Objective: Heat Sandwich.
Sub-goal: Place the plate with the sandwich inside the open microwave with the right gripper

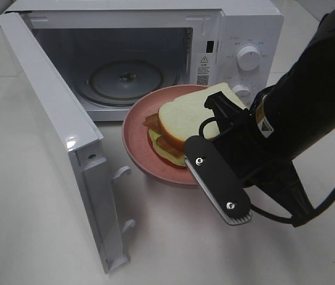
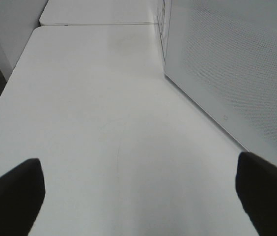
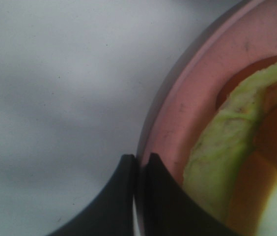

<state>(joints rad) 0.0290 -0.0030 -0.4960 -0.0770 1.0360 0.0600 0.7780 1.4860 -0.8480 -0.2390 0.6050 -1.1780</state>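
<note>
The sandwich [image 1: 191, 116], white bread over red-orange and green layers, lies on a round pink plate [image 1: 139, 139] just in front of the open microwave [image 1: 155, 47]. My right gripper [image 3: 137, 162] is shut on the pink plate's rim [image 3: 178, 123], and green filling [image 3: 227, 147] shows close beside it. From above, one black finger [image 1: 215, 178] crosses the plate's near edge. I cannot tell whether the plate rests on the table. My left gripper [image 2: 138, 191] is open and empty over bare table, beside the microwave door [image 2: 236, 73].
The microwave door [image 1: 60, 136] swings out to the left, toward the table's front. A glass turntable [image 1: 126, 77] lies inside the cavity. Two knobs [image 1: 249, 59] sit on the right panel. White table [image 1: 173, 237] surrounds the plate.
</note>
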